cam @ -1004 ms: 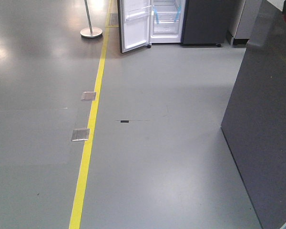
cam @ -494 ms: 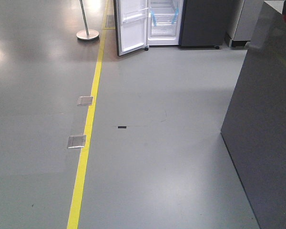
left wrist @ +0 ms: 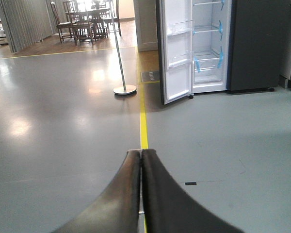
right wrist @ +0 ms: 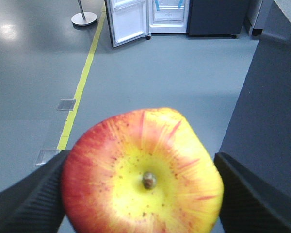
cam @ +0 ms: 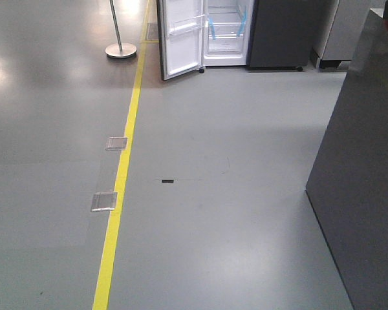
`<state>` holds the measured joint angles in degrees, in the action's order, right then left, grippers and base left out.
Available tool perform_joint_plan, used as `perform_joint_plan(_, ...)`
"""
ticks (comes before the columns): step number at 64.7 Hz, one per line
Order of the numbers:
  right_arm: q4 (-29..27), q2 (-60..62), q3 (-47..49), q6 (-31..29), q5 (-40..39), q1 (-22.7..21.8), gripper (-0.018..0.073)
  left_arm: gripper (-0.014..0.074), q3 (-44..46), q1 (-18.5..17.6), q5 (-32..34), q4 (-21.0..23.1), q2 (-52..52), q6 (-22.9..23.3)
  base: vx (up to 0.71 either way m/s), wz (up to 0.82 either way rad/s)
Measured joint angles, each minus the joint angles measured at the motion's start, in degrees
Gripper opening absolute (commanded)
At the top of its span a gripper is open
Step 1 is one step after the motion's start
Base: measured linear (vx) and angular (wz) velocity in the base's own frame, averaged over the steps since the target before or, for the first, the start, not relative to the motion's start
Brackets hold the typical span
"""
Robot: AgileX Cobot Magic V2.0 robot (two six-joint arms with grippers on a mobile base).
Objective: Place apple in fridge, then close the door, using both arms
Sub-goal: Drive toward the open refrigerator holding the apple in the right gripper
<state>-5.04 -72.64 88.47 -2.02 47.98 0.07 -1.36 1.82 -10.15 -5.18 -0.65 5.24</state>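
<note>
Clamped the apple (right wrist: pixel 143 170) in the right gripper (right wrist: pixel 143 194), stem dimple facing its wrist camera, pinched the left gripper (left wrist: pixel 141 160) together empty, edged slightly nearer the fridge (cam: pixel 284 32) than before.

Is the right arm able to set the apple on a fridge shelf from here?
Probably not yet: the fridge stands far off across the floor. Its door is open, so drive closer first.

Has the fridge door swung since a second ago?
No. The door stands open at the same angle to the fridge, its foot just right of the yellow line.
</note>
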Motion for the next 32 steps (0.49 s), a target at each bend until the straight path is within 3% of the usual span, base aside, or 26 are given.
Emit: perform_joint_plan(32,0.0,0.0,0.0,0.0,0.0,0.0,0.0185,-0.0006,0.0,0.0,0.0,0.0,0.0,0.0,0.13,0.04)
